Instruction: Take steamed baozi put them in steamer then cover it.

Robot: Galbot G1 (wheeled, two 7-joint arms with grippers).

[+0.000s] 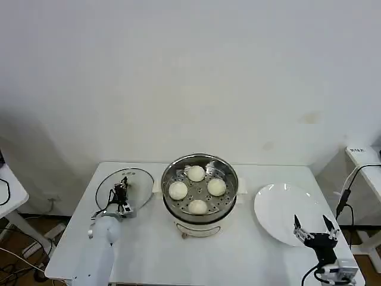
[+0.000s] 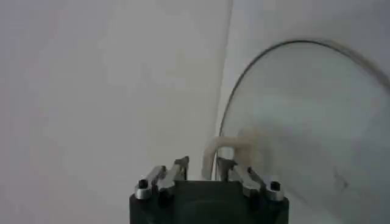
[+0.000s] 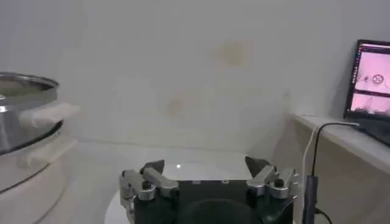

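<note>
The steamer (image 1: 200, 196) is taken as the landmark; it stands near the middle of the white table (image 1: 149, 250), with bare tabletop between it and the front edge. It is a round, shiny stainless-steel pot on a pale base, and its perforated tray carries all four steamed baozi (image 1: 197, 190), smooth cream-white buns spaced in a ring, none stacked.

To the left of the steamer, just beside it, the cover (image 1: 125, 187) lies flat: clear glass, metal rim, pale oblong handle (image 2: 220, 151). The left gripper (image 1: 121, 192) is positioned over this cover, its fingers (image 2: 180, 165) closed on the handle.

To the right of the steamer, a flat white plate (image 1: 284, 213) is seen bare. The right gripper (image 1: 314, 227) is held spread wide over the plate's near rim, gripping nothing.
</note>
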